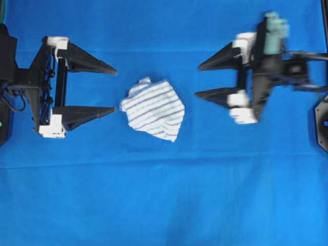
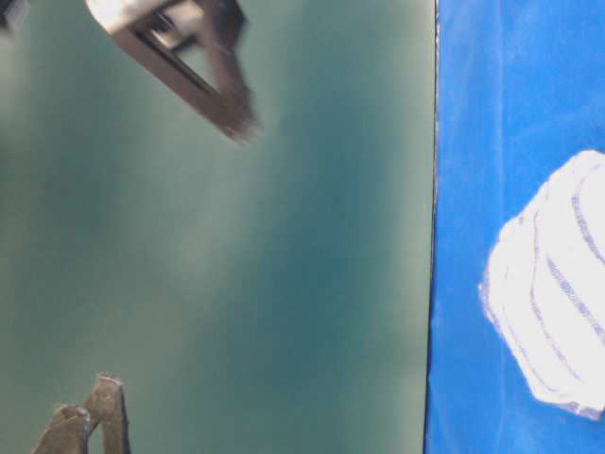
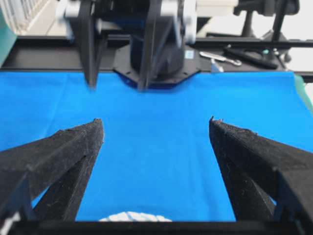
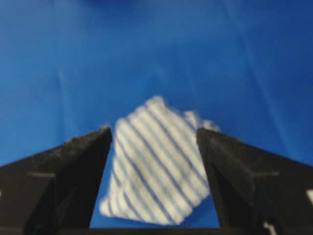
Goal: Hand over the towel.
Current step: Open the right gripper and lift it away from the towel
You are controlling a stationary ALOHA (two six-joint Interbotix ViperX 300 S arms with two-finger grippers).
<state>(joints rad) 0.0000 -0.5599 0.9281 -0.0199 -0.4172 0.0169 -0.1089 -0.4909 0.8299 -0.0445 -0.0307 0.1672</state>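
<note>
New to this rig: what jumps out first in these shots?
The striped white towel lies crumpled mid-table on the blue tablecloth, held by neither arm. The left hand and the right hand flank it, both open, fingertips pointing inward at it. The right one is motion-blurred; its wrist view shows the towel between its fingers.

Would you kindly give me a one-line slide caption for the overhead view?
Striped towel lying crumpled on the blue tablecloth between the open left gripper and open right gripper, held by neither.
</note>
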